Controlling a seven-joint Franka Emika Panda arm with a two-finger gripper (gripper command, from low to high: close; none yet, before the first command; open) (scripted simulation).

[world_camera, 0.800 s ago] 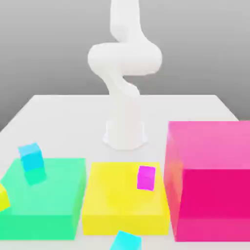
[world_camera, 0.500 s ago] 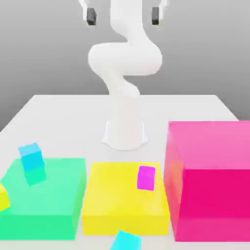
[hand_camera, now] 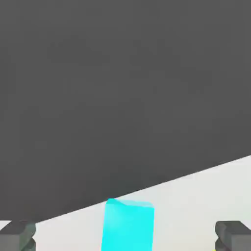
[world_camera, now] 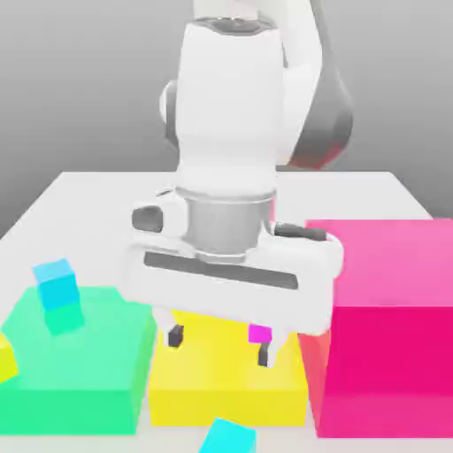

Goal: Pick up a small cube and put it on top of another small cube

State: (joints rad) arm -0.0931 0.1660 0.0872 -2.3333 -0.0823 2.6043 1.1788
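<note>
We took the yellow block (world_camera: 221,376) as our landmark. It lay flat on the white surface (world_camera: 106,199), near the front edge of the exterior view. The gripper (world_camera: 219,343) hung high above the cyan cube in front of it, pointing down, and we saw its jaws standing wide open with nothing between them. One dark fingertip (world_camera: 175,335) was off the cube's side toward the exterior view's left, the other off its side toward the exterior view's right.

The magenta cube (world_camera: 259,333) sat on top of the yellow block, toward the exterior view's right, well below and behind the fingertip on that side and partly hidden by the hand. The fingertip did not touch it.

The cyan cube (world_camera: 227,436) lay in front of the yellow block, at the lower edge of the exterior view, cut off by the frame. In the hand view we saw the same cube (hand_camera: 128,226) on the white surface between the two grey fingertips (hand_camera: 17,234), apart from both.

To the exterior view's left of the yellow block lay a green block (world_camera: 80,372), with a bluer cyan cube (world_camera: 57,284) resting on its far corner. A small yellow cube (world_camera: 5,358) showed at the green block's outer side, clipped by the frame. To the exterior view's right of the yellow block stood a tall pink block (world_camera: 385,327), just beside it.
</note>
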